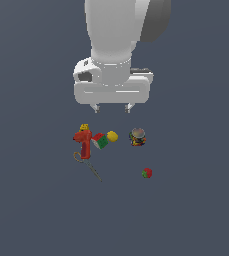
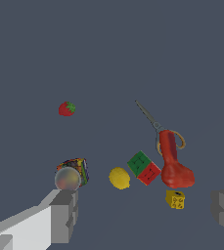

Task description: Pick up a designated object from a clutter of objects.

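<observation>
Gripper fingers fill the near corners of the wrist view, spread wide apart with nothing between them and touching nothing. In the exterior view the gripper hangs above the group of things, clear of all of them.

One yellow lemon lies on the floor roughly between the two fingers' lines, just beside one cube with red, green and white faces; whether they touch I cannot tell. In the exterior view the lemon sits between the cube and one printed can, with open floor on the can's side.

Past the cube stands one red drill-shaped tool, with one small yellow block close by its thick end and one pair of thin scissors whose handle loops lie against the tool's narrow end. The can stands upright near one finger. One strawberry rests well apart from everything.

Bare grey floor surrounds the group on every side.
</observation>
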Robot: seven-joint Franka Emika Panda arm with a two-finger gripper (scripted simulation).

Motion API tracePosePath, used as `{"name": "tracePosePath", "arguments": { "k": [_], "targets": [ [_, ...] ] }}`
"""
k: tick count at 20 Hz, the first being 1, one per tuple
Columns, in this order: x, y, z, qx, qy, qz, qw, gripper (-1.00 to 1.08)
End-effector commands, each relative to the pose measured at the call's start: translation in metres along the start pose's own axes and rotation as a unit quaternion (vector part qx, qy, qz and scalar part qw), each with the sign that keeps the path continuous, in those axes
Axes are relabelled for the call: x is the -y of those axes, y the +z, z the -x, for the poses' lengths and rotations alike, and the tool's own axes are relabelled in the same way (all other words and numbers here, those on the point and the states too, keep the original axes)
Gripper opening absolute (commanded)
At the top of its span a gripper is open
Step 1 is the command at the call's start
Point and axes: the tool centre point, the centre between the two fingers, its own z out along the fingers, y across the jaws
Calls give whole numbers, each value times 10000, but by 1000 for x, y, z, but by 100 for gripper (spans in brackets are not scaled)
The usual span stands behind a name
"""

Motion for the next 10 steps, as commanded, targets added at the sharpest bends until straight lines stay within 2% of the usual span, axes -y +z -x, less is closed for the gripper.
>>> {"name": "tracePosePath", "arguments": {
  "k": [1, 10],
  "targets": [
    [0, 0, 0, 0, 0, 0, 10000, 100],
    [1, -9, 0, -143, 62, -111, 9998, 100]
  ]
}}
